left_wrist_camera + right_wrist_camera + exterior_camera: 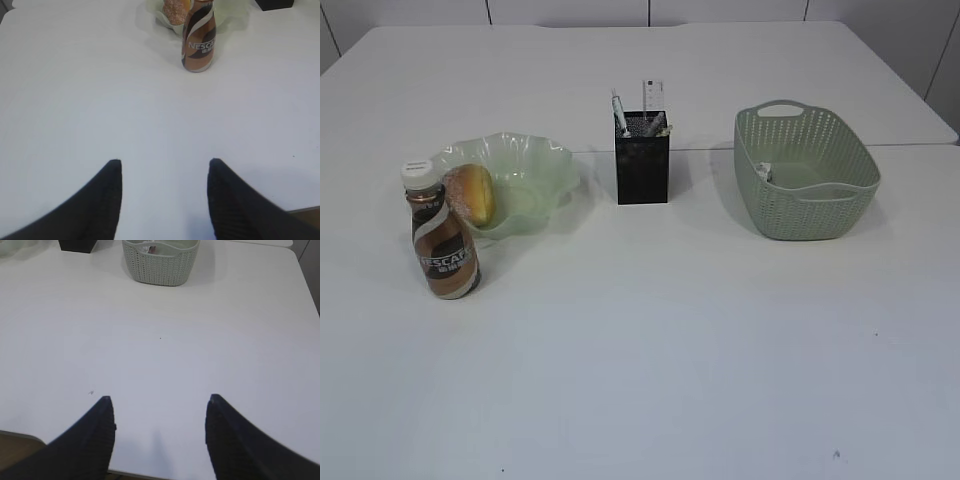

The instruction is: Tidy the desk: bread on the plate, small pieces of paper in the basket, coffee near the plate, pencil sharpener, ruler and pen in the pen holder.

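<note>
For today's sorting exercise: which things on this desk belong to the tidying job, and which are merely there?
Job items: bread, plate, coffee bottle, pen holder with ruler and pen, basket holding paper.

Merely there: table only.

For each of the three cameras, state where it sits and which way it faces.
Exterior: in front, raised, looking down across the table at plate, pen holder, basket; no robot parts.
Left wrist: low at the near edge, facing the coffee bottle; left hand open.
Right wrist: likewise, facing the basket; right hand open.
Shared: bottle, basket.
</note>
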Robot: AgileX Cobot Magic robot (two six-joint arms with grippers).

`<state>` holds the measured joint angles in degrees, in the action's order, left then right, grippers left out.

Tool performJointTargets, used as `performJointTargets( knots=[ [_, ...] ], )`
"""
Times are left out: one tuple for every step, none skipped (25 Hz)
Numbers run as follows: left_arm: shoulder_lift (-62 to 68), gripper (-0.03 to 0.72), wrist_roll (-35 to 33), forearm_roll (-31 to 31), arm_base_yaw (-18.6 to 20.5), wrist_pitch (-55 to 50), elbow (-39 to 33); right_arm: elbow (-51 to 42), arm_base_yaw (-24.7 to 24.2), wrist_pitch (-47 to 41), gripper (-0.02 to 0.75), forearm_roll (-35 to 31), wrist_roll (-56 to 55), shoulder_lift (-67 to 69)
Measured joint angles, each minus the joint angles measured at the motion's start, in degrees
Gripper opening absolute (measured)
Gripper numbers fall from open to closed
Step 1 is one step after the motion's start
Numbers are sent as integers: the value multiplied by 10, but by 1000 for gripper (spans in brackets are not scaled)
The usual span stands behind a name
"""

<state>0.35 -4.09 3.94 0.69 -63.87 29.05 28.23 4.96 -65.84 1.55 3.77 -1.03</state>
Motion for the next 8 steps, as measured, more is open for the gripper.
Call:
performJointTargets(
  knots=[
    [0, 384, 0, 0, 0, 0, 0, 0, 0, 0, 459, 0, 0, 0],
    [0, 383, 0, 0, 0, 0, 0, 0, 0, 0, 459, 0, 0, 0],
    [0, 383, 0, 0, 0, 0, 0, 0, 0, 0, 459, 0, 0, 0],
    [0, 383, 0, 0, 0, 0, 0, 0, 0, 0, 459, 0, 0, 0],
    [0, 382, 0, 0, 0, 0, 0, 0, 0, 0, 459, 0, 0, 0],
    [0, 382, 0, 0, 0, 0, 0, 0, 0, 0, 459, 0, 0, 0],
    [0, 382, 0, 0, 0, 0, 0, 0, 0, 0, 459, 0, 0, 0],
    [0, 382, 0, 0, 0, 0, 0, 0, 0, 0, 459, 0, 0, 0]
  ],
)
